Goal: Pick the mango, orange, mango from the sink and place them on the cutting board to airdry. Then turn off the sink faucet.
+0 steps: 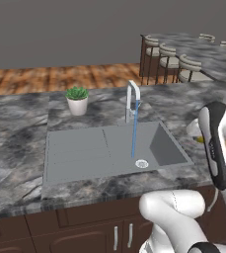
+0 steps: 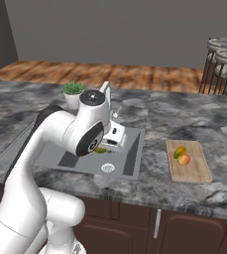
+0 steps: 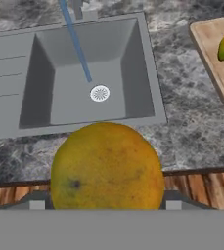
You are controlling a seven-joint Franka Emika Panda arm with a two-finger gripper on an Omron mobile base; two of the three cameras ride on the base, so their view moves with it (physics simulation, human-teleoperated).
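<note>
An olive-yellow mango (image 3: 106, 166) is held between the gripper (image 3: 105, 205) fingers, above the near counter edge in front of the sink (image 3: 79, 73). Water is seen running from the sink faucet (image 1: 132, 101) into the basin. On the cutting board (image 2: 197, 168), right of the sink, a green-and-orange mango (image 2: 179, 152) and the orange (image 2: 184, 159) are lying touching.

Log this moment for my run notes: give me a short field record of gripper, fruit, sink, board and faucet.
gripper: gripper shut on olive-yellow mango, lifted above the counter's front edge
sink: sink basin holds no fruit
cutting board: cutting board right of the sink, two fruits on it, a green-and-orange mango and the orange
sink faucet: sink faucet on, water stream running near the drain
</note>
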